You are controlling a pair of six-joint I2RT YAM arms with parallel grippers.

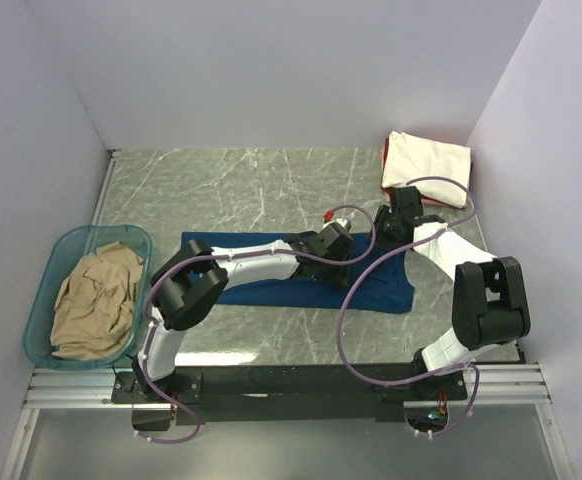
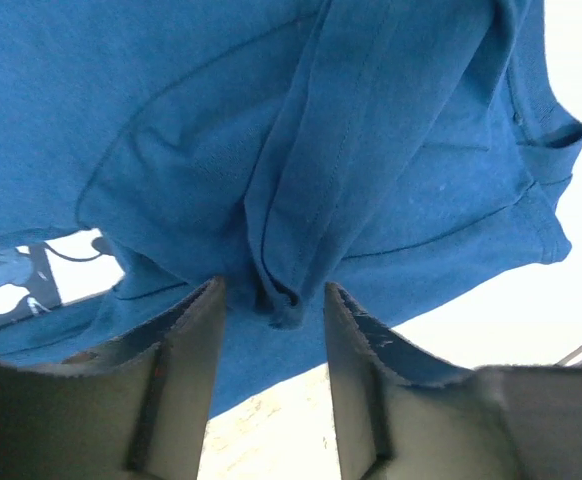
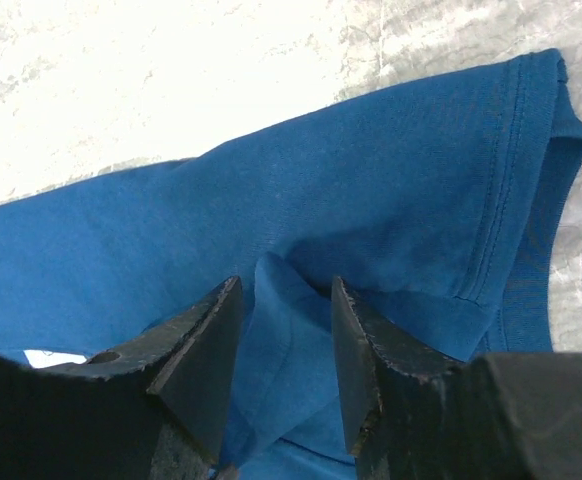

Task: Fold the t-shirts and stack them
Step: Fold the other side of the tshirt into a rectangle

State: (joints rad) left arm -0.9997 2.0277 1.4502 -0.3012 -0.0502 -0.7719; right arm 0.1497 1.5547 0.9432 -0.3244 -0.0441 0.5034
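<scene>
One navy tee (image 1: pixel 386 290): a fold stands free inside my half-open left claw (image 2: pixel 271 290), another fills my right claw (image 3: pixel 286 285); whether it grips, I cannot tell. One tan tee (image 1: pixel 96 300) far left of them; one cream tee (image 1: pixel 428 165) and one red tee (image 1: pixel 387 155) just beyond.

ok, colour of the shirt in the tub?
Tan: the t-shirt lies crumpled in the teal tub; clearest in the top external view.

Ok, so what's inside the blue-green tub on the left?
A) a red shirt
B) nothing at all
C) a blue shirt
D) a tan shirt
D: a crumpled tan shirt fills the tub, and the blue shirt lies outside it.
</scene>
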